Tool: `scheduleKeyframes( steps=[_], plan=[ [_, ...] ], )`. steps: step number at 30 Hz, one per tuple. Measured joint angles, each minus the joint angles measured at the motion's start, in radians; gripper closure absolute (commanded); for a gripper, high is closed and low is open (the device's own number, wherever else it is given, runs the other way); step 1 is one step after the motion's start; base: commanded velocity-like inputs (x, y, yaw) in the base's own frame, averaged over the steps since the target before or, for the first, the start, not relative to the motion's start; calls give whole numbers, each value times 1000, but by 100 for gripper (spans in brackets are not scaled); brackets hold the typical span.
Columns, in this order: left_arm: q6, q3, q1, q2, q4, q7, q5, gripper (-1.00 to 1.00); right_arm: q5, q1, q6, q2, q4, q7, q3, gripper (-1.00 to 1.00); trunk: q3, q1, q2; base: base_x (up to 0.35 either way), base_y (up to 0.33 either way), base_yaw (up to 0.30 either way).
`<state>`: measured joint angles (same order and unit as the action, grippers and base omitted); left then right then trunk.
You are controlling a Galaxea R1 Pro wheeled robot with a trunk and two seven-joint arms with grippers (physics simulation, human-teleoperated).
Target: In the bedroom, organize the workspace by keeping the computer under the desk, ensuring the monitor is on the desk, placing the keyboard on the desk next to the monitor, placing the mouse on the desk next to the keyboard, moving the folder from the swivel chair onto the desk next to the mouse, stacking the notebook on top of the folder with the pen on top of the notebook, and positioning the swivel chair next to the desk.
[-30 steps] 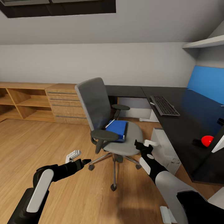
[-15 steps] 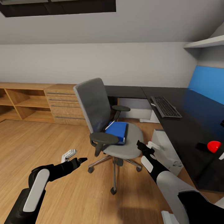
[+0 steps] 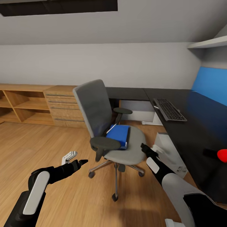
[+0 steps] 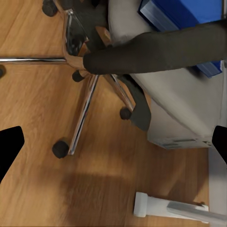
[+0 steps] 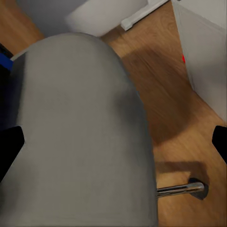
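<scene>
The blue folder [image 3: 119, 135] lies on the swivel chair's [image 3: 107, 126] seat, the keyboard [image 3: 169, 109] on the black bench [image 3: 189, 126] to the right. Since a second ago the view has moved slightly forward. Both pincers, left [image 3: 75, 160] and right [image 3: 148, 150], hang open and empty near the chair, the right one closer to the seat.

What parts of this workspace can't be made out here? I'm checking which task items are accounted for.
- Folder, head view: near edge hidden behind the swivel chair armrest; anything lying on it is too small to tell.
- Desk, head view: its right part is cut off by the picture's edge.
- Red object, head view: clipped by the edge, unidentifiable.
</scene>
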<state>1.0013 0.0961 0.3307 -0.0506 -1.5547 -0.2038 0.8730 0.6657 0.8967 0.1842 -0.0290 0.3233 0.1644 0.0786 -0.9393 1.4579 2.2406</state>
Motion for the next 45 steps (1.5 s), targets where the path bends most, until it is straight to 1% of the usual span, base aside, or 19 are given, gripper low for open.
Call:
scheduleKeyframes(
  steps=[3, 5, 19, 21, 22, 25, 29, 30, 31, 32, 33, 34, 36, 37, 38, 39, 40, 42, 45],
  plan=[
    [1, 1, 0, 0, 0, 0, 0, -100, 12, 0, -11, 1, 0, -9, -1, -100, 0, 0, 0, 84, 0, 0],
    [3, 8, 0, 0, 0, 0, 1, -100, 16, 0, -15, 5, 0, -12, -1, -100, 0, 0, 0, 22, 0, 0],
    [9, 14, 0, 0, 0, 2, 5, -100, 18, 0, -17, 7, 0, -14, -1, -100, 0, 0, 0, 17, 0, 0],
    [10, 14, 1, 0, -1, 2, 9, -100, 17, 0, -17, 7, 0, -14, -1, -100, 0, 0, 0, 0, 0, 0],
    [10, 14, 1, 1, -5, 2, 24, -100, 17, 0, -17, 7, 0, -14, -1, -100, 0, 0, 0, 0, 0, 0],
    [11, 14, -3, 0, -11, 2, 38, -100, 16, 0, -17, 7, 0, -14, -1, -100, 0, 0, 0, 0, 0, 0],
    [12, 14, -40, 0, -28, 14, 45, -100, 16, 0, -16, 9, 0, -14, -1, -100, 0, 0, 0, 0, 0, 0],
    [13, 14, -69, -1, -46, 50, 45, -100, 16, 0, -16, 10, 0, -14, -1, -100, 0, 0, 0, 0, 0, 0],
    [13, 14, -78, -1, -49, 64, 46, -100, 16, 0, -16, 10, 0, -14, -1, -100, 0, 0, 0, 0, 0, 0],
    [13, 14, -93, -3, -53, 96, 46, -100, 16, 0, -16, 12, 0, -14, -1, -100, 0, 0, 0, 0, 0, 0],
    [13, 14, -99, -5, -55, 113, 46, -100, 16, 0, -16, 12, 0, -14, -1, -100, 0, 0, 0, 0, 0, 0],
    [13, 13, -111, -15, -58, 149, 49, -100, 16, 0, -16, 13, 1, -14, -1, -100, 0, 0, 0, 0, 0, 0],
    [13, 9, -141, -43, -60, 229, 58, -100, 16, 0, -16, 14, 1, -14, -1, -100, 0, 0, 0, 0, 0, 0],
    [13, 8, -149, -49, -61, 250, 60, -100, 16, 0, -16, 14, 1, -14, -1, -100, 0, 0, 0, 0, 0, 0],
    [12, 6, -163, -58, -61, 284, 64, -100, 16, 0, -16, 14, 2, -14, -1, -100, 0, 0, 0, 0, 0, 0],
    [12, 6, -170, -61, -61, 299, 66, -100, 16, 0, -16, 14, 2, -14, -1, -100, 0, 0, 0, 0, 0, 0],
    [12, 5, -182, -68, -62, 331, 66, -100, 16, 0, -15, 15, 2, -14, -1, -100, 0, 0, 0, 0, 0, 0],
    [13, 3, -190, -73, -62, 353, 66, -100, 15, 0, -15, 15, 2, -14, -1, -100, 0, 0, 0, 0, 0, 0],
    [13, 2, -193, -75, -62, 362, 66, -100, 15, 0, -15, 15, 3, -14, -1, -100, 0, 0, 0, 0, 0, 0]
  ],
)
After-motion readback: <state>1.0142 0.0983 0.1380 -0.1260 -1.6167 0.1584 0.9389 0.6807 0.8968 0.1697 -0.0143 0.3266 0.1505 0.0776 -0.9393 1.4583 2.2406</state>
